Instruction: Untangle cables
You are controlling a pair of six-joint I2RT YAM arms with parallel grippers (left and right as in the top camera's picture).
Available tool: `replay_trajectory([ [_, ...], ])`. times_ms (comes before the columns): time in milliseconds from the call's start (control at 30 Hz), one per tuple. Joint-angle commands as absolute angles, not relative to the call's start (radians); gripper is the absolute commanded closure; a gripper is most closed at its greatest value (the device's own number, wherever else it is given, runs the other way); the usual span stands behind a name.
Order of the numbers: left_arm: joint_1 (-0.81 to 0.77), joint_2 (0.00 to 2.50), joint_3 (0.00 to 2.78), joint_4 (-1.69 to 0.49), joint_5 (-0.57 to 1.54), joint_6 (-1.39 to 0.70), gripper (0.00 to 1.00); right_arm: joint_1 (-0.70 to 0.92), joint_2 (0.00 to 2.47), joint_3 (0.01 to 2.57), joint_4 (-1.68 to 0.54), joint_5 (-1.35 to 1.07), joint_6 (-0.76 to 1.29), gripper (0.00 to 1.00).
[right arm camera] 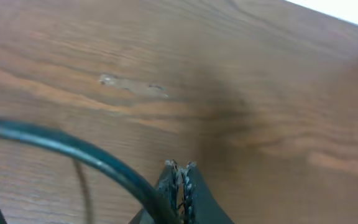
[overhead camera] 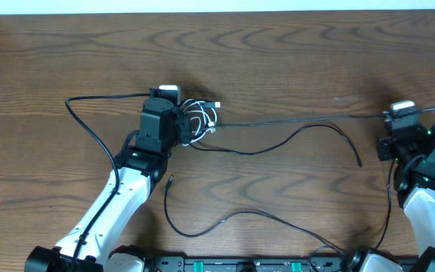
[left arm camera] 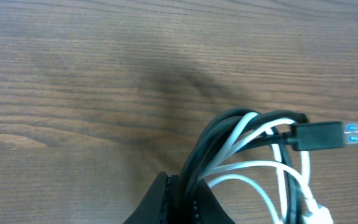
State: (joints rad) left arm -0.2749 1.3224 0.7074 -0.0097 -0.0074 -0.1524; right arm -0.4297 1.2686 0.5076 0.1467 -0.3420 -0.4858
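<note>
**A:** Item one, progress of the sorting?
**B:** Barely begun, by my estimate. Knot of thin black and white cords, looped tight, a flat black plug sticking out. It hangs left of centre above the brown wood-grain table.
**A:** Held by?
**B:** Left gripper, clamped on the knot's black and white strands.
**A:** Item two?
**B:** Right gripper, clenched, at the table's right side. A stretched thin black cord runs up to its fingers. Pinched or merely beside them, I cannot tell.
**A:** Stock already separate?
**B:** One loose thin black cord, lying alone near the front edge.
**A:** Outstanding?
**B:** White and black within the knot, all to be parted.
</note>
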Motion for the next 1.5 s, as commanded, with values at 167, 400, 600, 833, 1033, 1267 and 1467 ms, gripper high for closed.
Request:
replay_trajectory([
  [167, -0.264, 1.319, 0.719, -0.023, -0.092, -0.139, 0.92, -0.575, 1.264, 0.508, 0.191, -0.32, -0.17, 0.99],
  [400, -0.264, 1.319, 0.719, -0.023, -0.092, -0.139, 0.86, -0.687, 1.264, 0.508, 0.187, -0.311, 0.011, 0.99],
  [600, -0.264, 1.319, 0.719, -0.022, -0.099, -0.139, 0.86, -0.751, 1.264, 0.508, 0.184, -0.317, 0.093, 0.99],
  [833, -0.264, 1.319, 0.719, -0.023, -0.125, -0.138, 0.85, -0.754, 1.264, 0.508, 0.175, -0.24, 0.152, 0.99],
  [1033, -0.238, 1.319, 0.719, -0.039, -0.268, -0.139, 0.75, -0.786, 1.264, 0.508, 0.175, -0.208, 0.194, 0.99],
  [1267, -0.142, 1.319, 0.719, -0.087, -0.234, -0.215, 0.74, -0.793, 1.264, 0.508, 0.171, -0.257, 0.194, 0.99],
  [1467, -0.141, 1.319, 0.719, -0.067, 0.033, -0.208, 0.74, -0.764, 1.264, 0.508, 0.191, -0.34, 0.194, 0.62],
])
